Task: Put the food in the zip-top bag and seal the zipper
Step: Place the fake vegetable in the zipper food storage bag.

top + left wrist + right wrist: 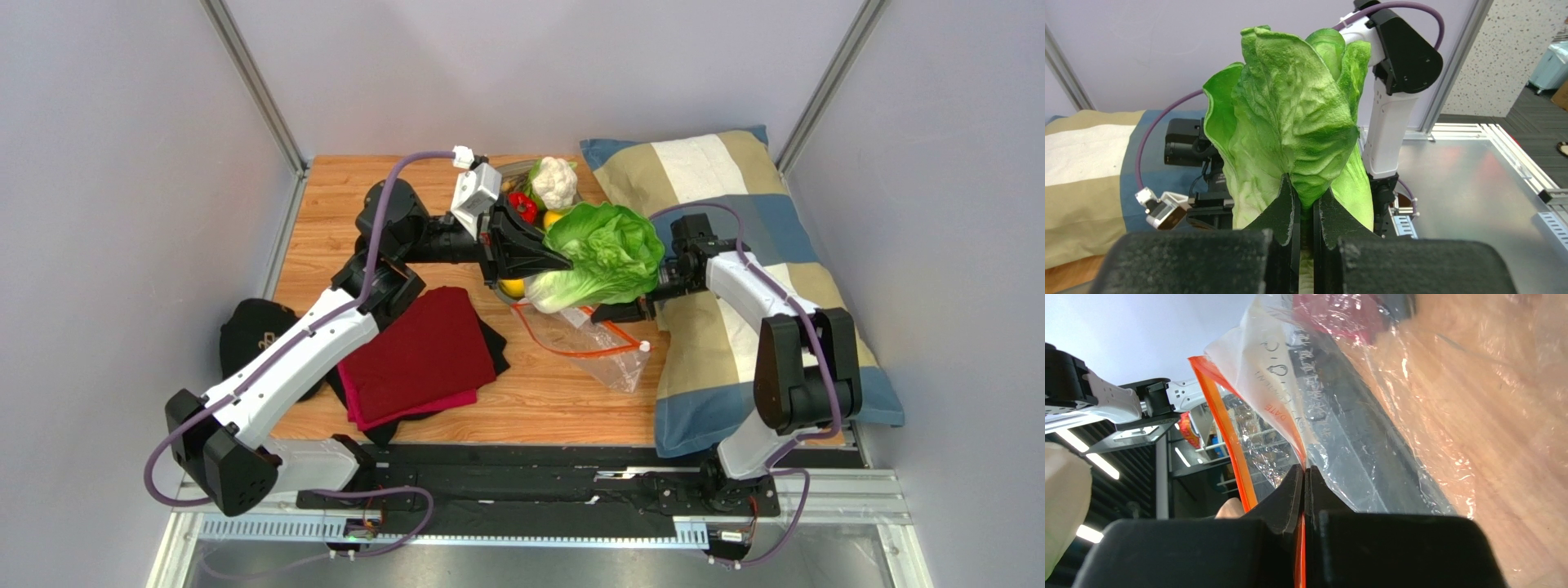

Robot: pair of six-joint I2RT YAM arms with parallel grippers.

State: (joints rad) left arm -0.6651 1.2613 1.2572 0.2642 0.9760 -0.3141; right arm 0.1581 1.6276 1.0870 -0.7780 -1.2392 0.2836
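My left gripper [536, 254] [1306, 202] is shut on the green leafy cabbage [607, 251] [1290, 122], low on its leaves. It holds the cabbage in the air above the mouth of the zip-top bag [595, 343]. The clear bag is held up over the wood table, and its red-orange zipper [570, 350] [1223, 422] runs round an open mouth. At the bag's mouth edge, my right gripper [640, 300] [1304, 478] is shut on the zipper strip, with the clear plastic [1389, 404] lifted in front of it. The white cauliflower [556, 180] and a small yellow fruit [553, 219] sit behind the left gripper.
A striped pillow [736, 245] covers the table's right side under the right arm. A red pepper [524, 205] lies beside the cauliflower. A dark red cloth [411, 355] on black fabric lies at the left, with a black item [252, 331] at the left edge.
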